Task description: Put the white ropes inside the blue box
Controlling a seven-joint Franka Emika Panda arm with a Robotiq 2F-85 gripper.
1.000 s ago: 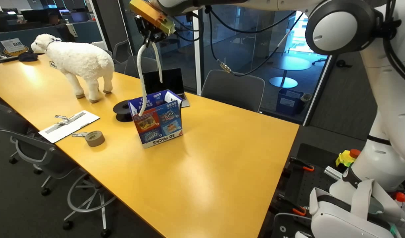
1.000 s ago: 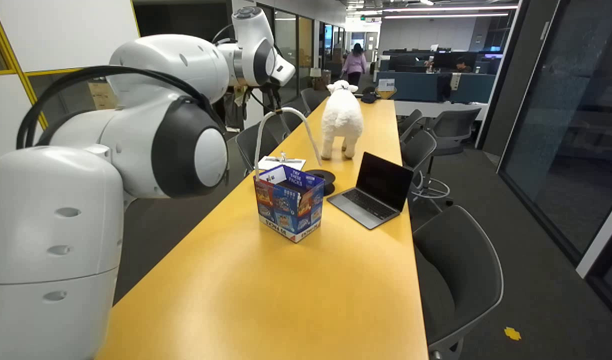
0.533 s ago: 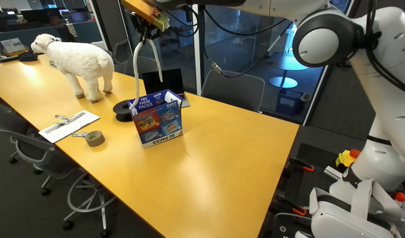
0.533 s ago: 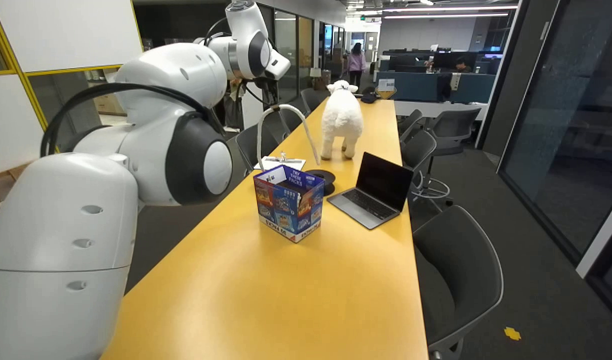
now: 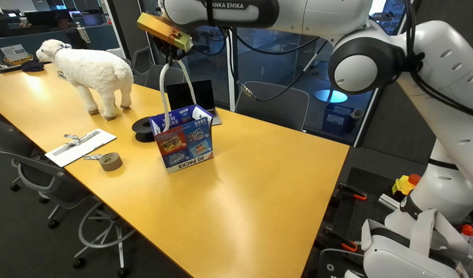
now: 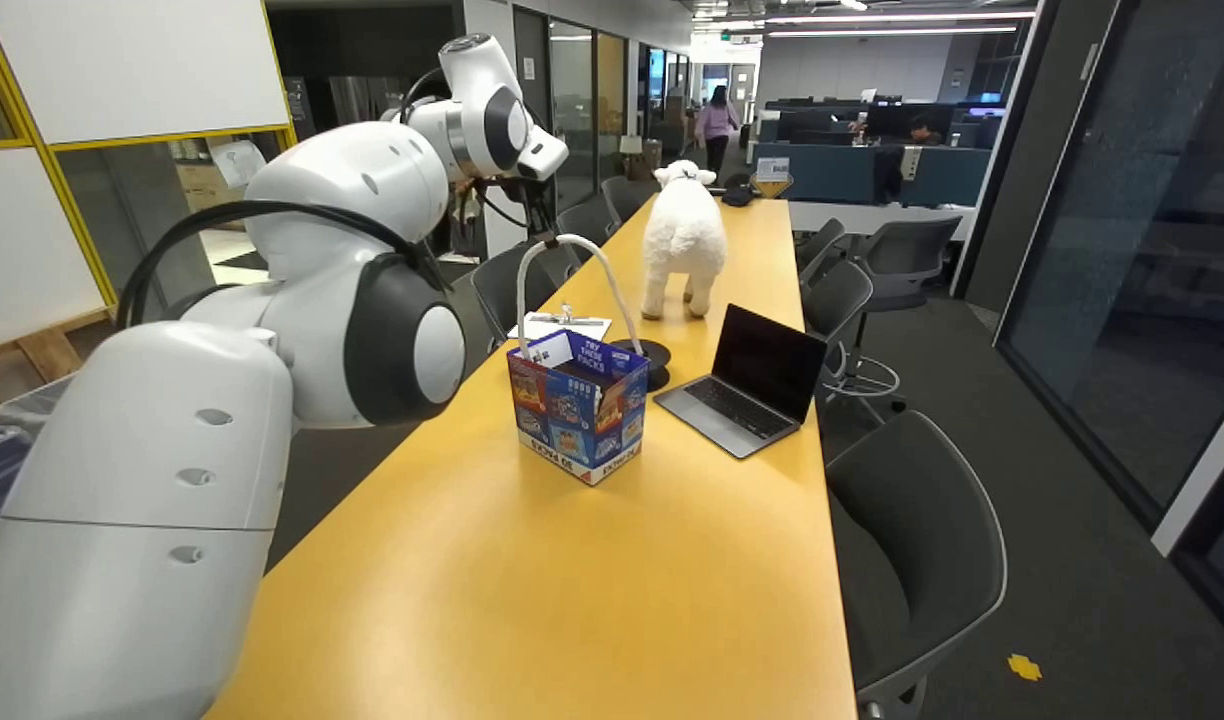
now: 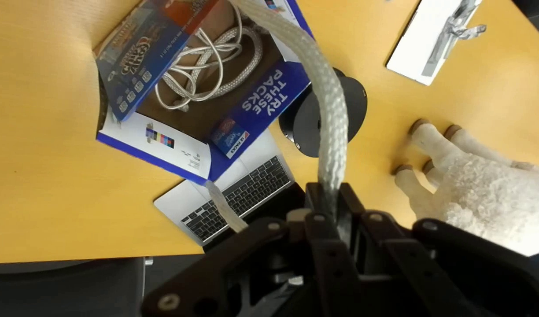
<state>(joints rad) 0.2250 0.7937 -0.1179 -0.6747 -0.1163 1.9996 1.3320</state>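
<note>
Rope [image 7: 335, 119] sits clamped in the end effector [image 7: 331, 190], which hangs well above the surface [image 5: 252, 193], pinching it partway along so both sides droop. In an exterior view we see the left strand [image 5: 163, 90] hang across the inner face of a printed flap on the blue box [image 5: 186, 144]; whether its tip is inside, we can't tell. The right strand [image 5: 189, 82] drops to the far rim; touching or not, we can't tell either. Box stands upright, top flaps up. From the wrist view we get more white ropes [image 7: 254, 55] inside it, thick braid plus thin cord, looped loosely.

Same surface, in an exterior view: black spool [image 5: 139, 125] just beside the box on the left, tape roll [image 5: 111, 161] farther left near a flat white board [image 5: 84, 150], plush sheep [image 5: 91, 73] standing at far left. In an exterior view we have the laptop [image 6: 767, 360] right of the box, lid raised, and a person [image 6: 715, 125] in purple at the far end of the room.
</note>
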